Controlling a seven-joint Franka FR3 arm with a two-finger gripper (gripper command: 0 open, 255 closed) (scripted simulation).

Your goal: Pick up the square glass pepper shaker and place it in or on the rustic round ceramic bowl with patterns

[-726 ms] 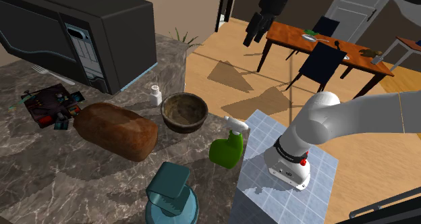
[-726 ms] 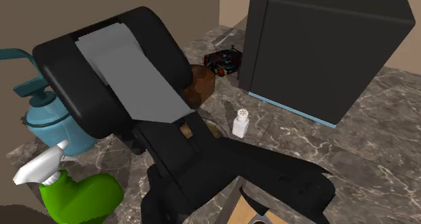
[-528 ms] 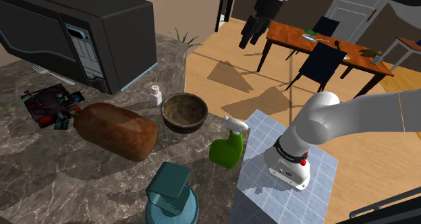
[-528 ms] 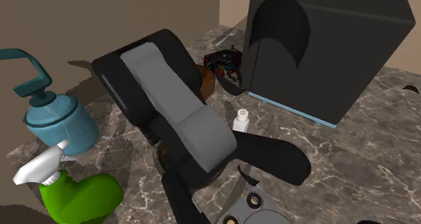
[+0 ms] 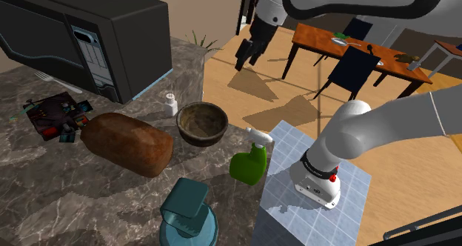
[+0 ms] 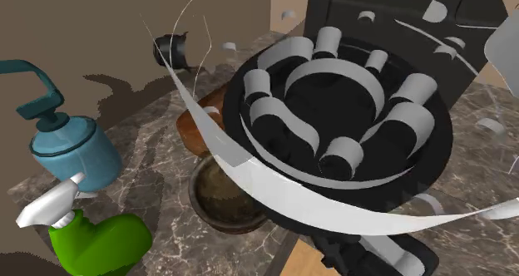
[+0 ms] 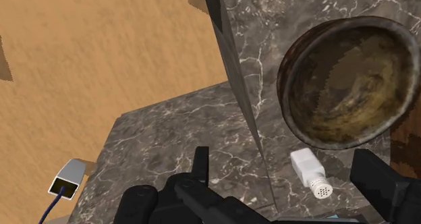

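Note:
The small white pepper shaker (image 5: 171,104) with a perforated top stands on the dark marble counter, just left of the brown round bowl (image 5: 202,123) in the shoulder view. My black gripper (image 5: 247,52) hangs high in the air, beyond the counter's far edge and over the wood floor. In the wrist view its fingers (image 7: 201,164) stand apart, with nothing between them. Far below, the shaker (image 7: 311,173) and the empty bowl (image 7: 347,81) sit side by side, a small gap between them. The bowl (image 6: 218,201) peeks out beneath the arm in the second exterior view.
A brown bread loaf (image 5: 127,142) lies by the bowl. A green spray bottle (image 5: 250,163) and a teal dispenser (image 5: 186,213) stand at the near counter edge. A black microwave (image 5: 81,30) stands behind the shaker. The arm's body (image 6: 345,125) blocks much of the second exterior view.
The gripper has swung down and toward the shoulder view's left, nearer the counter. The arm now covers the shaker in the second exterior view.

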